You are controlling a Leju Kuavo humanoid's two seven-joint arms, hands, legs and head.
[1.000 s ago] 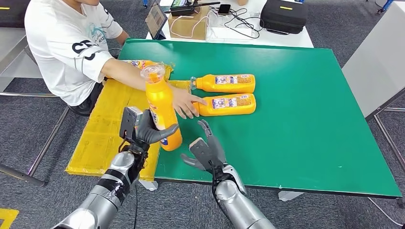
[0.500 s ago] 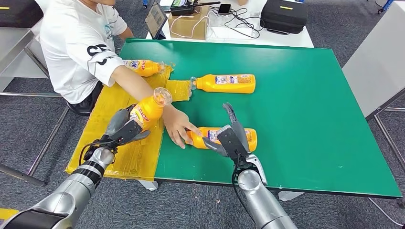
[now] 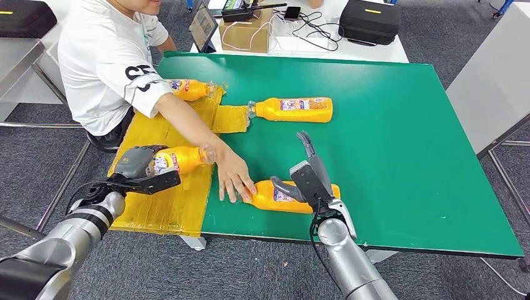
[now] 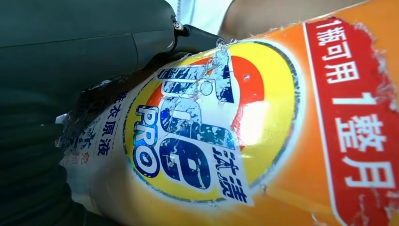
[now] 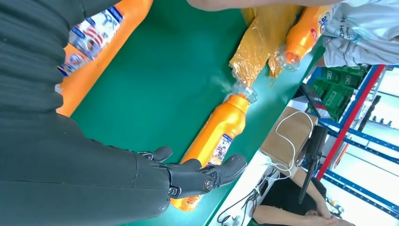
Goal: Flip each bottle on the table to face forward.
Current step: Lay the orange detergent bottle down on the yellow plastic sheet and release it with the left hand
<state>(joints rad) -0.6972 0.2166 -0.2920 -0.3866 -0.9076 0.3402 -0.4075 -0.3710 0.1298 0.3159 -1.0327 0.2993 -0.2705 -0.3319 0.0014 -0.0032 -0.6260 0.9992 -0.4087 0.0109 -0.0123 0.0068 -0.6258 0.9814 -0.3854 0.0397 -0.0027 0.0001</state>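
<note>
My left hand (image 3: 139, 167) grips an orange detergent bottle (image 3: 179, 158), held lying sideways over the yellow mat (image 3: 156, 206) with its cap toward the table. Up close, its torn front label (image 4: 197, 127) faces the wrist camera beside my left hand (image 4: 84, 52). A second bottle (image 3: 275, 197) lies near the table's front edge, with a person's hand (image 3: 232, 181) on its neck end. My right hand (image 3: 310, 177) hovers open just over this bottle (image 5: 89, 44), fingers (image 5: 202, 175) spread. A third bottle (image 3: 291, 109) lies label up farther back, and it is also in the right wrist view (image 5: 217, 139).
A fourth bottle (image 3: 187, 89) lies on the mat by the person's torso (image 3: 106, 56); their arm crosses the mat between my hands. The green table (image 3: 406, 144) has free room to the right. A white desk with a box, cables and a black case (image 3: 370, 19) stands behind.
My left hand has swung its bottle from upright down to lying flat and moved left over the mat. The person slid the near bottle toward the front edge. My right hand rose over it.
</note>
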